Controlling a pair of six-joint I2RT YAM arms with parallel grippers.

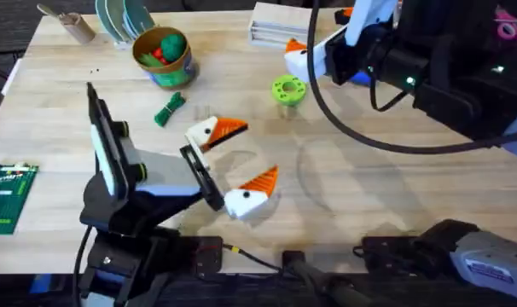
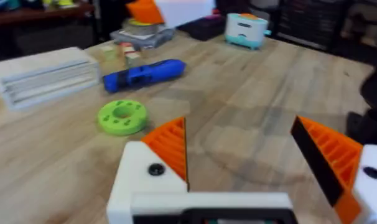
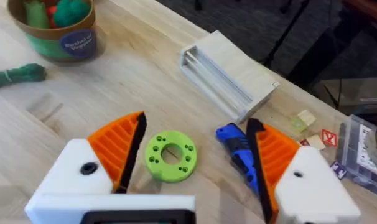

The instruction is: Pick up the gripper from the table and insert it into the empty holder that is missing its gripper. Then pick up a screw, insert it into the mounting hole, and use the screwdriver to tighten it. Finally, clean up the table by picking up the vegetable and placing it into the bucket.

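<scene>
My left gripper [image 1: 240,162] hovers open over the middle of the table [image 1: 369,170], and its white holders [image 2: 145,180] both carry orange ribbed pads. A black screw [image 2: 155,169] sits in each mount. No loose gripper piece is in view. My right gripper [image 3: 195,162] is open at the far side above the lime disc [image 3: 170,155], with the blue screwdriver [image 3: 238,152] lying on the table beside one pad. The dark green vegetable [image 1: 169,109] lies on the table near the bucket [image 1: 163,55], which holds toy food.
A white slatted box [image 1: 280,21] stands at the far edge behind the disc. A brown cup [image 1: 71,26] and teal plates [image 1: 122,17] sit far left. A green baseplate [image 1: 7,196] lies at the left edge. A toy toaster [image 2: 246,30] stands farther off.
</scene>
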